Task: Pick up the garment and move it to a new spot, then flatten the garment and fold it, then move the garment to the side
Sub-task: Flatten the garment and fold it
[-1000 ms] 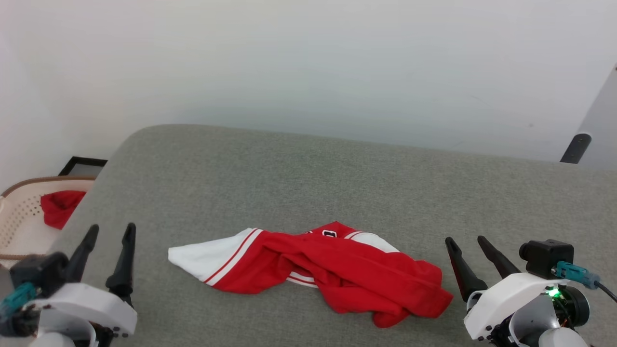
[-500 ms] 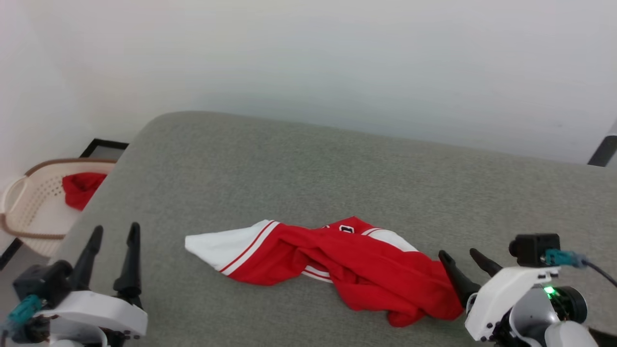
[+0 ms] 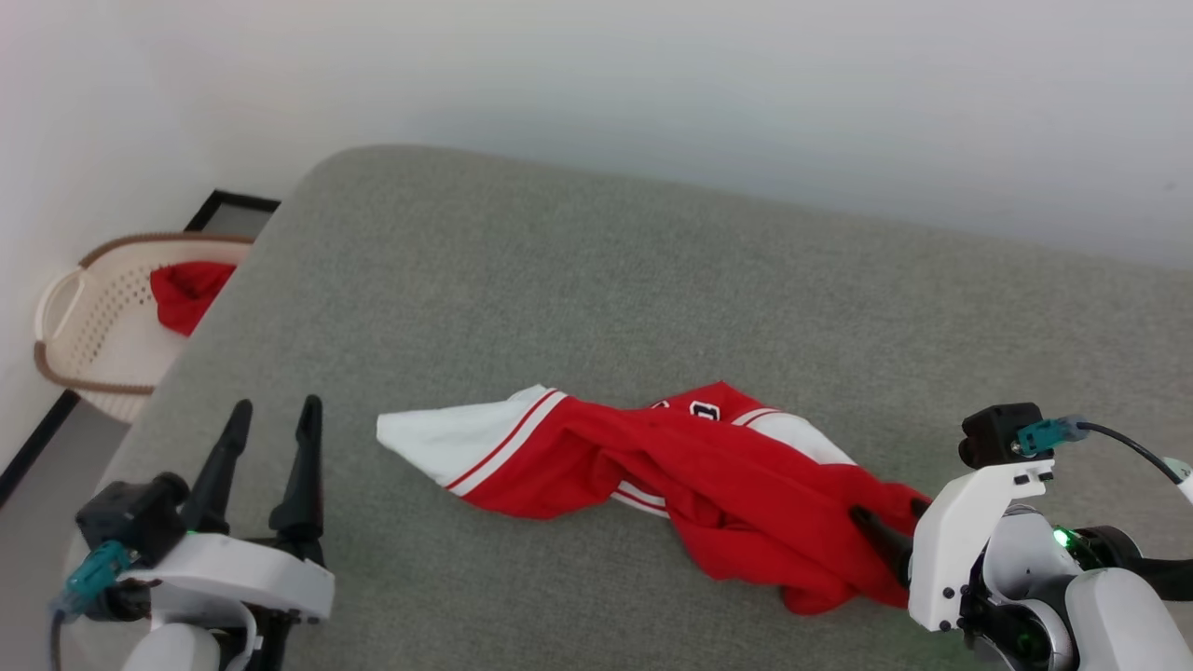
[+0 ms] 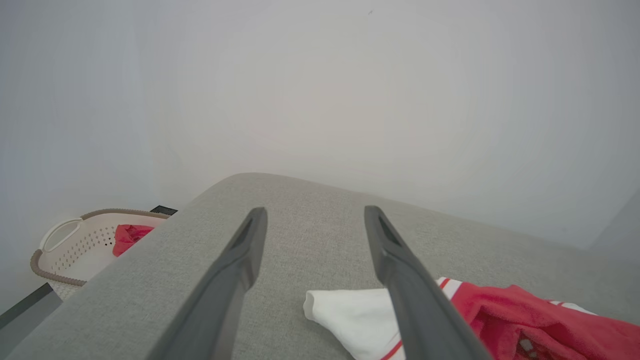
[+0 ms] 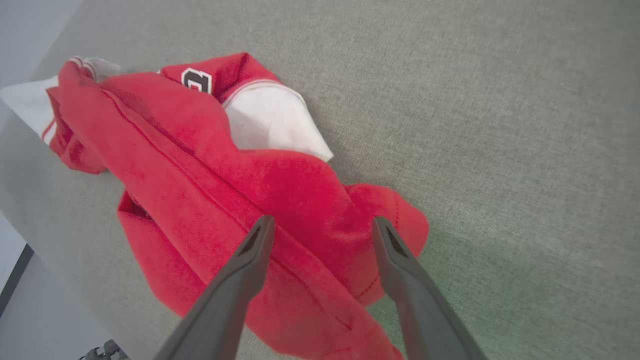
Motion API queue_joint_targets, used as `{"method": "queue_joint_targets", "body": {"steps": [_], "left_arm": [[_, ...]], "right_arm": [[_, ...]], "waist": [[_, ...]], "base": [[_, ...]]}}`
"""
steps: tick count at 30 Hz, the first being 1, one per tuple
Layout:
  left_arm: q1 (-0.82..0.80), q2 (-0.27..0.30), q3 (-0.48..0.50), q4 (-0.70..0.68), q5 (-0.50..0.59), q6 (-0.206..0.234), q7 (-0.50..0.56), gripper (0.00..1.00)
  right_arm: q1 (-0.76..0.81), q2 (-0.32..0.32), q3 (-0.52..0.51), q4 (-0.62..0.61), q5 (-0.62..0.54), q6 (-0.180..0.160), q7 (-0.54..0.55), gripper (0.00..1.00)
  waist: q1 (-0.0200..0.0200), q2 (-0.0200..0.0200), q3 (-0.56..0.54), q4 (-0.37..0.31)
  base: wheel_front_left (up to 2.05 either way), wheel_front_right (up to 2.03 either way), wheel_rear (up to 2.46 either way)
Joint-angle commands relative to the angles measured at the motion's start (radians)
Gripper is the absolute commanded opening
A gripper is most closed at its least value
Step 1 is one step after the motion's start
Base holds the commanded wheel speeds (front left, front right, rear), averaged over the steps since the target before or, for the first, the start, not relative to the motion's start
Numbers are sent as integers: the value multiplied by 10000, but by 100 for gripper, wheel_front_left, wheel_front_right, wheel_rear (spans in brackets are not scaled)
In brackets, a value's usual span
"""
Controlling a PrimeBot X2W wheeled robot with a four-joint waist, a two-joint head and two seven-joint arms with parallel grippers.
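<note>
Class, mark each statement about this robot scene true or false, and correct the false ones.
The crumpled red-and-white basketball jersey lies on the grey fabric surface. True.
The right tool is shut on the jersey. False: its jaws stand open over the red cloth.
The left tool is open, holding nothing. True.
The cream perforated plastic basket sits on the grey surface. False: it sits beside it, at the robot's left.

The jersey (image 3: 671,485) was red with white panels, red-and-white striped trim and black, white-edged lettering. The bench (image 3: 559,280) was plain grey. The basket (image 3: 84,326) was cream, brown-rimmed, holding a red cloth (image 3: 186,294). The left hand (image 3: 277,405) and right hand (image 5: 322,222) had dark fingers.
</note>
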Motion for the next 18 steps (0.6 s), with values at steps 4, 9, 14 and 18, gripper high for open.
{"method": "queue_joint_targets", "body": {"steps": [4, 9, 14, 18], "left_arm": [[-206, -208, 44, 82, 225, -127, -24, 100], [-360, -370, 77, 220, 326, -210, -24, 100], [-483, -449, 126, 312, 305, -250, -24, 100], [-461, -428, 193, 340, 274, -256, -24, 100]], "right_arm": [[-199, 114, -79, 150, -194, 6, 425, 100], [-194, 226, -11, 460, -389, 6, 832, 100], [-417, 150, 152, 672, -433, 8, 560, 0], [-707, 64, 223, 684, -324, 8, 379, 0]], "waist": [[0, -1, 470, 231], [0, -1, 656, 277], [0, -1, 750, 242], [0, -1, 683, 111]], "base": [[0, 0, 0], [0, 0, 0], [0, 0, 0], [0, 0, 0]]}}
